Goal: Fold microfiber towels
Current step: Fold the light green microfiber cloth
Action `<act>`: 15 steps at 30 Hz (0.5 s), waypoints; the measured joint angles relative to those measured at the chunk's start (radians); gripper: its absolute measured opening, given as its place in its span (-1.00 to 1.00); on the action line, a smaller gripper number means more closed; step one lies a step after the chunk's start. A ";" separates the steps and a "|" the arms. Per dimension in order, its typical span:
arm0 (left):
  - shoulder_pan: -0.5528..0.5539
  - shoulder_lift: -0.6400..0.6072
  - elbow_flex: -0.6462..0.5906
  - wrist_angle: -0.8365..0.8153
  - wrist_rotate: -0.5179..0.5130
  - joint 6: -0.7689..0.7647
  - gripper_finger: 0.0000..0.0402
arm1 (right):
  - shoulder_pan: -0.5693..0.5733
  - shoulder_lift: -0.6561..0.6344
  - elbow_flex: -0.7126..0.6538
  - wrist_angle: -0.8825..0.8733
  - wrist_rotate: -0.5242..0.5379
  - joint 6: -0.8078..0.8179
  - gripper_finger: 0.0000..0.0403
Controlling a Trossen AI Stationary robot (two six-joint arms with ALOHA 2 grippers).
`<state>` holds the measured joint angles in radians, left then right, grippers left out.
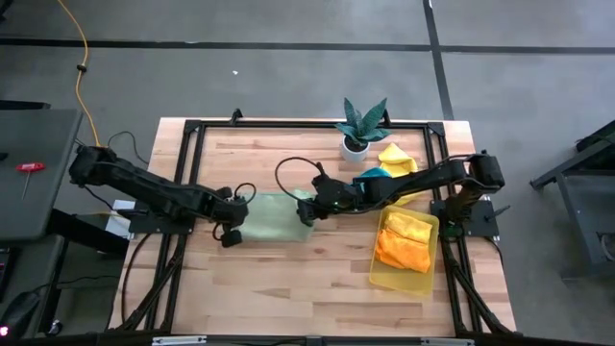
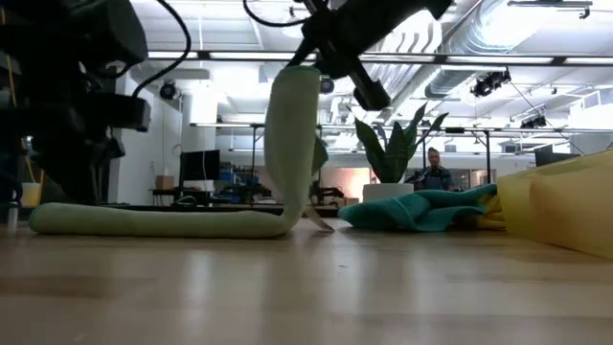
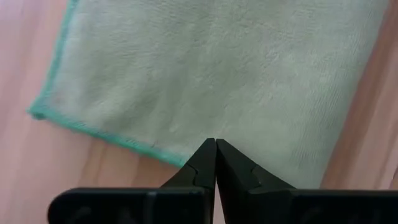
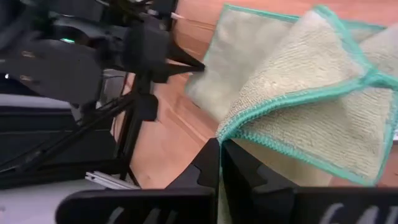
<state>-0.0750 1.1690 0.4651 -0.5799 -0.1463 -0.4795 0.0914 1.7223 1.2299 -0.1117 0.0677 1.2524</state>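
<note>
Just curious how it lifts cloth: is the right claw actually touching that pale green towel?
Touching. In the low view the right gripper holds one end of the pale green towel up off the table.

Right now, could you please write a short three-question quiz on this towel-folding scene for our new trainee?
1. True or false: the right hand has lifted one side of the green towel off the table.
2. Where are the orange towels? A) in the yellow tray B) under the plant C) on the floor
3. Fill in: the left hand is shut just above the green towel's ___ edge, as the high view shows it.

Key: 1 true, the low view shows that side hanging from the shut hand. 2 A. 3 left.
</note>
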 joint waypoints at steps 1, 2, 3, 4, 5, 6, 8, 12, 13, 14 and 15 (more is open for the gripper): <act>-0.001 0.010 -0.008 0.021 0.000 -0.006 -1.00 | 0.000 0.016 0.028 -0.002 -0.007 -0.014 -1.00; -0.001 0.012 -0.014 0.021 0.001 -0.007 -1.00 | 0.000 0.031 0.056 -0.010 -0.013 -0.025 -1.00; -0.001 0.019 -0.015 0.019 0.000 -0.007 -1.00 | 0.000 0.042 0.078 -0.033 -0.012 -0.036 -1.00; -0.002 0.029 -0.014 0.033 0.001 -0.007 -1.00 | 0.000 0.054 0.100 -0.052 -0.011 -0.049 -1.00; -0.003 0.033 -0.014 0.038 0.000 -0.006 -1.00 | -0.004 0.072 0.125 -0.055 -0.010 -0.060 -1.00; -0.005 0.033 -0.014 0.044 0.000 0.003 -1.00 | -0.007 0.083 0.145 -0.053 -0.009 -0.067 -1.00; -0.011 0.045 -0.014 0.095 0.011 0.020 -1.00 | -0.013 0.101 0.183 -0.078 -0.009 -0.085 -1.00; -0.032 0.073 -0.013 0.189 0.015 0.020 -1.00 | -0.028 0.137 0.240 -0.104 -0.006 -0.106 -1.00; -0.037 0.080 -0.013 0.205 0.015 0.019 -1.00 | -0.032 0.146 0.254 -0.095 -0.005 -0.107 -1.00; -0.041 0.087 -0.014 0.229 0.014 0.019 -1.00 | -0.034 0.148 0.258 -0.090 -0.004 -0.109 -1.00; -0.045 0.105 -0.014 0.273 0.014 0.019 -1.00 | -0.035 0.147 0.258 -0.093 -0.002 -0.109 -1.00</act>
<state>-0.1204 1.2741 0.4513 -0.3074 -0.1318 -0.4603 0.0566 1.8693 1.4876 -0.2044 0.0655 1.1438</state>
